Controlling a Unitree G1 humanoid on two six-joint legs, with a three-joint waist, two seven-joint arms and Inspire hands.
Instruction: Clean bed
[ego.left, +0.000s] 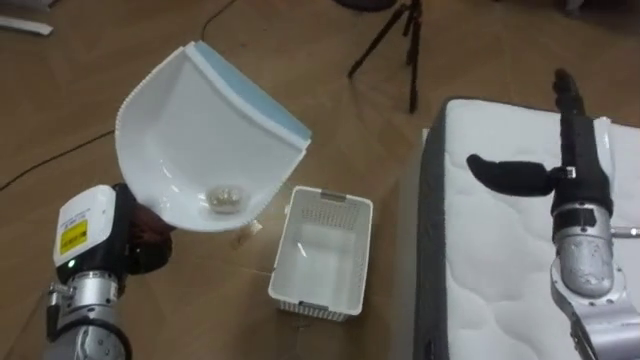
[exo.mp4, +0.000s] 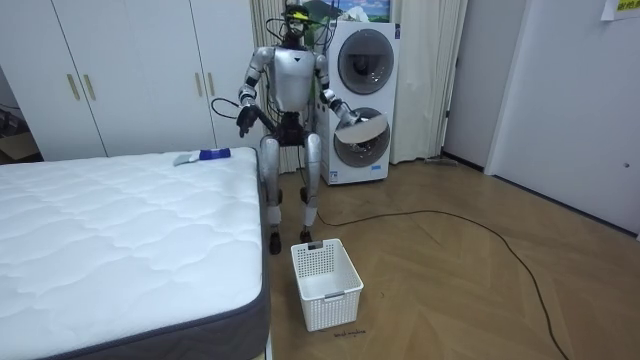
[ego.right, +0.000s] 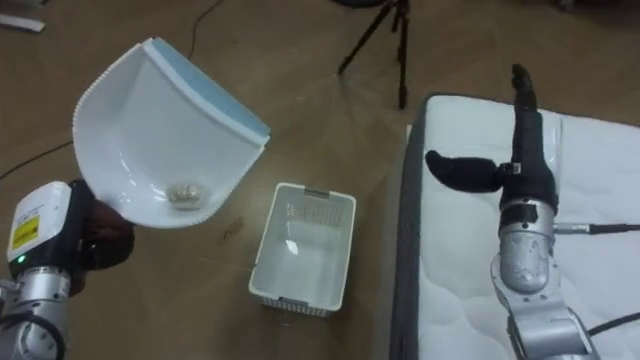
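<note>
Its left hand (ego.left: 147, 240) clasps the dustpan (ego.left: 190, 130) of debris (ego.left: 224, 197), right hand (ego.left: 578, 160) spread empty; tipping over the basket (ego.left: 330, 207) seems next.

I see a glossy white plastic dustpan (ego.left: 190, 130), matt perforated plastic basket (ego.left: 322, 252), quilted cloth mattress (ego.left: 500, 265), smooth wood floor (ego.left: 300, 40).

bed (exo.mp4: 120, 230): small blue-grey object (exo.mp4: 200, 156) at far corner | wooden floor (exo.mp4: 450, 280): white basket (exo.mp4: 326, 283) beside bed
</note>
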